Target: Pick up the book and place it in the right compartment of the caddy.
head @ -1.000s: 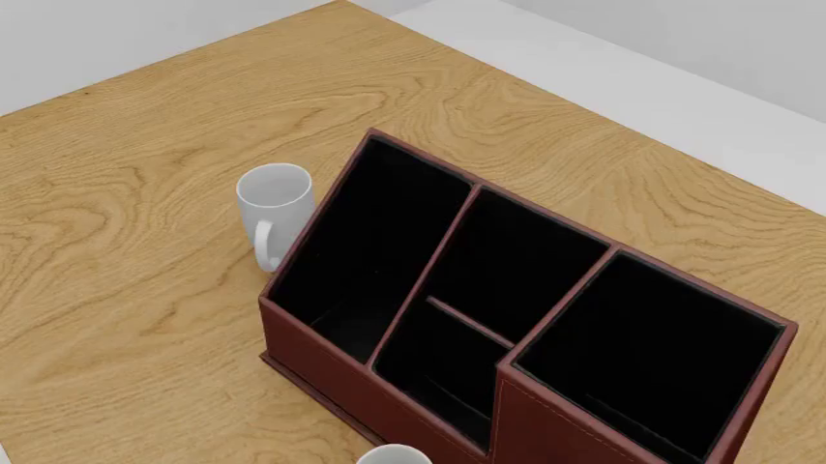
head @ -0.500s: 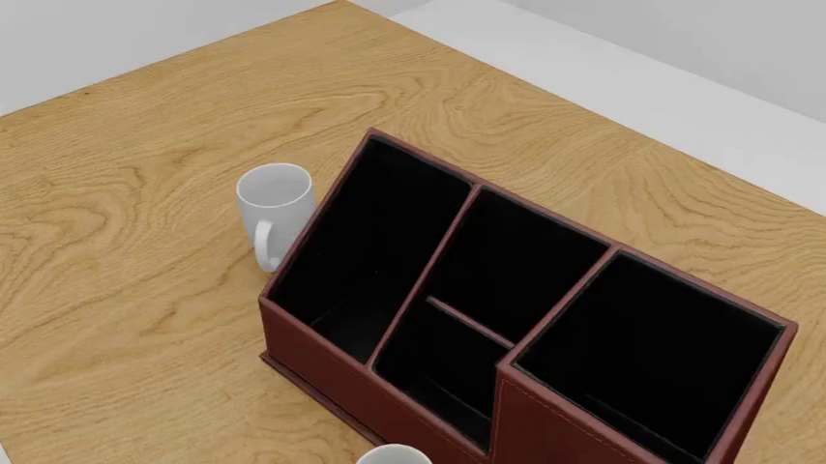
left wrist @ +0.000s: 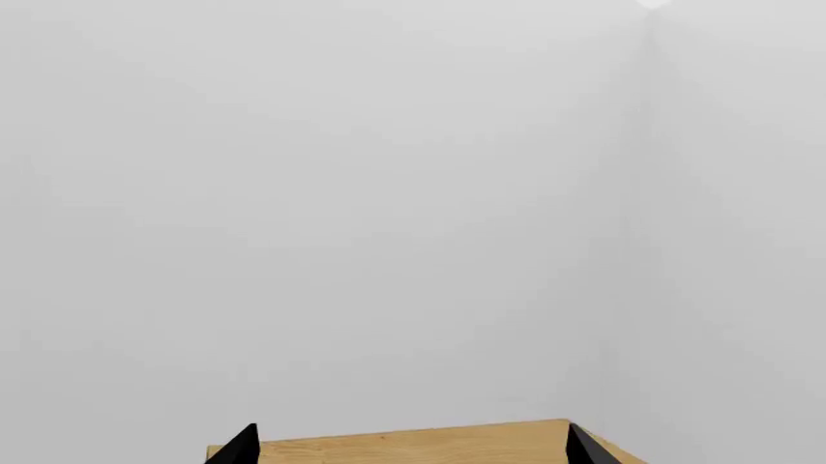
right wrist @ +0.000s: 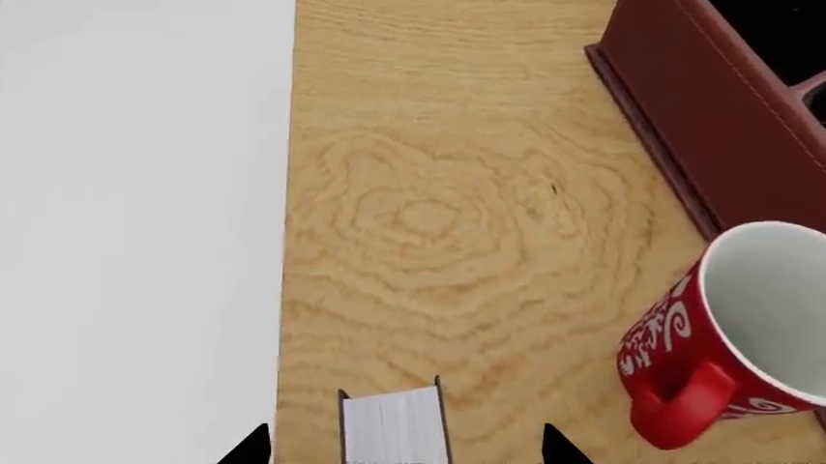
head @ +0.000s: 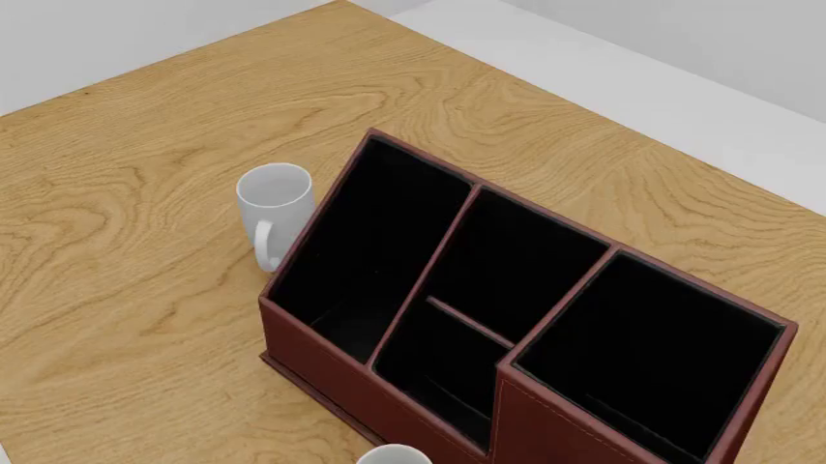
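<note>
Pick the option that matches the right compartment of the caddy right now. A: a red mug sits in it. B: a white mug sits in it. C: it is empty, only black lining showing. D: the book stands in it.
C: in the head view the right compartment of the caddy shows only black lining, while the book stands on the table in the right wrist view.

caddy [head: 387, 372] reddish-brown, black-lined | mug [right wrist: 729, 333] red, white swirls

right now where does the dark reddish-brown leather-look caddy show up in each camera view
Head view: the dark reddish-brown leather-look caddy fills the middle and lower right.
Right wrist view: its outer wall, rim and part of its black interior show, at the upper right corner.
Left wrist view: not in it.
Shared landmark: the wooden table.
</note>
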{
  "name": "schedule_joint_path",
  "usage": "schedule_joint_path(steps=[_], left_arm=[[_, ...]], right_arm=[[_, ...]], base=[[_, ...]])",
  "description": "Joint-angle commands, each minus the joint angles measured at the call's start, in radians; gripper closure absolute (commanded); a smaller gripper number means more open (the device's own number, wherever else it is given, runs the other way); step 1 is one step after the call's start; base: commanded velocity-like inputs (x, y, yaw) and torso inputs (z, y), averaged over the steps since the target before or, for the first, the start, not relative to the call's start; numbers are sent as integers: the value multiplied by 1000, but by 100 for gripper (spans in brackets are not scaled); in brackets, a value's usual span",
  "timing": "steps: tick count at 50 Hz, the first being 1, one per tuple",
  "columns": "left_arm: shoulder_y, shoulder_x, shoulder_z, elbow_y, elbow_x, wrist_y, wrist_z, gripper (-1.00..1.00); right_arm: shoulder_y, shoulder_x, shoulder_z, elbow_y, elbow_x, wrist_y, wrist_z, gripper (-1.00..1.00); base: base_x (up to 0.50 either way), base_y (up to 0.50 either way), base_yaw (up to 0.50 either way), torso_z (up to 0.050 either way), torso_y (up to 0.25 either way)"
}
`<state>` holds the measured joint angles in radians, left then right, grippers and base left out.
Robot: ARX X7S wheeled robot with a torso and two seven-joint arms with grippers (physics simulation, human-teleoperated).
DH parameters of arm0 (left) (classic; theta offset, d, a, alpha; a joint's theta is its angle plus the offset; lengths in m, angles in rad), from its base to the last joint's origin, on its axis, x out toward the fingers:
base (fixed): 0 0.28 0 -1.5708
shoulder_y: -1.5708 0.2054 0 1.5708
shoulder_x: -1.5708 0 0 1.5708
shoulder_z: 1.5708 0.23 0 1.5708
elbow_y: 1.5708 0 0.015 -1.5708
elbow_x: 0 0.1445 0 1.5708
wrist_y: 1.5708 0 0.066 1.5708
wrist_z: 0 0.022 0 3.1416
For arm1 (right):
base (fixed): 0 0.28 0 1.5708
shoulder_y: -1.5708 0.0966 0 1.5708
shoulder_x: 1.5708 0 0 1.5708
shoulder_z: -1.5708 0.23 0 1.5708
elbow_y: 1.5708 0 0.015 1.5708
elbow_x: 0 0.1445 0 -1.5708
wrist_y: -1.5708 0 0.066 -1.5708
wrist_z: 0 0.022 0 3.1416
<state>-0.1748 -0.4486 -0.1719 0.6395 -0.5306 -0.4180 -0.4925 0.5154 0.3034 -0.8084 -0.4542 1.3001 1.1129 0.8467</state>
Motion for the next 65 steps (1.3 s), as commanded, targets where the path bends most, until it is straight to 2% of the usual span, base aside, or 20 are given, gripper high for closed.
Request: schedule_joint_path(steps=[1, 40, 41, 53, 58, 65], left_arm=[[0, -2, 0, -2, -2, 2, -1, -100], [0, -7, 8, -7, -3, 9, -6, -100], [0, -7, 9, -7, -3, 9, -6, -100], [0, -9, 9, -5, -6, 8, -9, -100], [1, -11, 7, -1, -9, 6, -12, -100], [2, -12, 10, 1, -10, 6, -13, -100]], right_arm=[[-17, -3, -30, 37, -32, -22, -57, -100], [-56, 14, -79, 113, -118, -101, -148, -100], [-55, 14, -79, 113, -118, -101, -146, 100], [-36, 22, -120, 60, -180, -96, -111, 100], [-23, 32, -112, 3, -207, -98, -50, 100], [-13, 32, -103, -57, -172, -82, -23, 100]], base=[[0, 0, 0, 0, 0], [0, 0, 0, 0, 0], [0, 0, 0, 0, 0], [0, 0, 0, 0, 0], [0, 0, 0, 0, 0], [0, 0, 0, 0, 0]])
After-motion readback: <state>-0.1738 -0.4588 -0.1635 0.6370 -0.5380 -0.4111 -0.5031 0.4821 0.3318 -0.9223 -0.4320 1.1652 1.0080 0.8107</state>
